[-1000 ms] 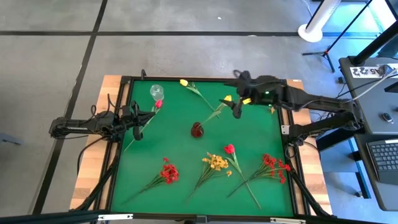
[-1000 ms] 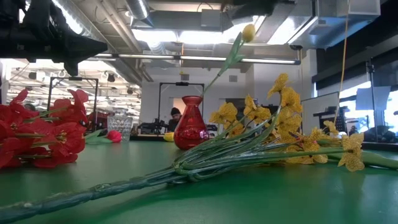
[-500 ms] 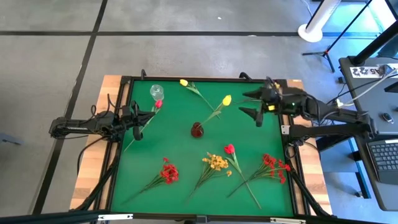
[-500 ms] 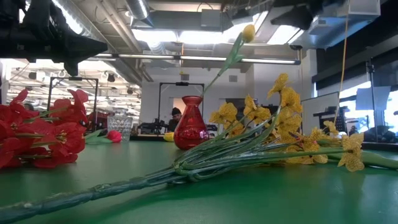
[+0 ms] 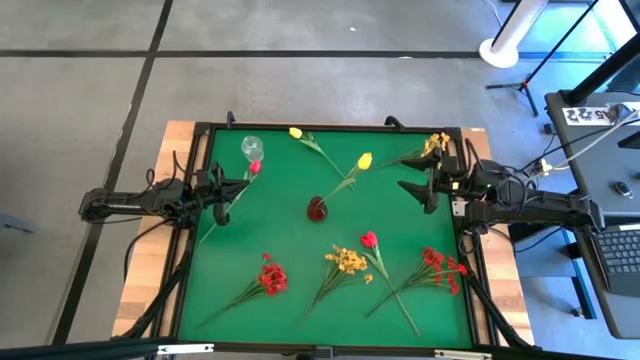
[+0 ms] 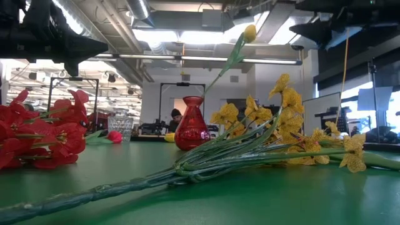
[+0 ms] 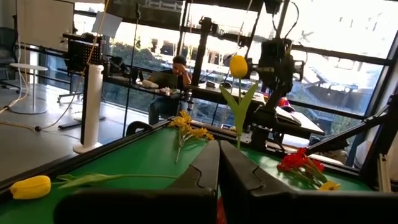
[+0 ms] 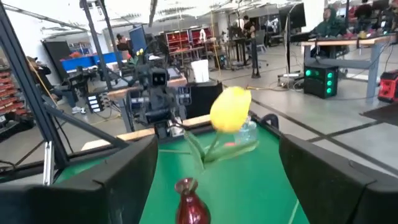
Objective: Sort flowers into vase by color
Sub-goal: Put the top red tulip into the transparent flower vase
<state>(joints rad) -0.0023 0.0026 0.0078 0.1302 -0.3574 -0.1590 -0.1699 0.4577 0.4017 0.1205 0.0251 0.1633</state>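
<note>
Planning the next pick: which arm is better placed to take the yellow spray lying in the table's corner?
Right. Its open gripper hovers at the right edge, close to the yellow spray; the left gripper sits across the table by the red tulip and clear vase.

The red vase [image 5: 317, 208] is standing mid-table with a yellow tulip [image 5: 364, 160] leaning out of it toward the far right, blocking a straight approach from that side. Open green mat [image 5: 280, 235] is lying around the vase on its left and near sides. The clear glass vase [image 5: 250, 148] is crowding the far-left corner, and flower sprays [image 5: 345, 262] are lining the near edge.
</note>
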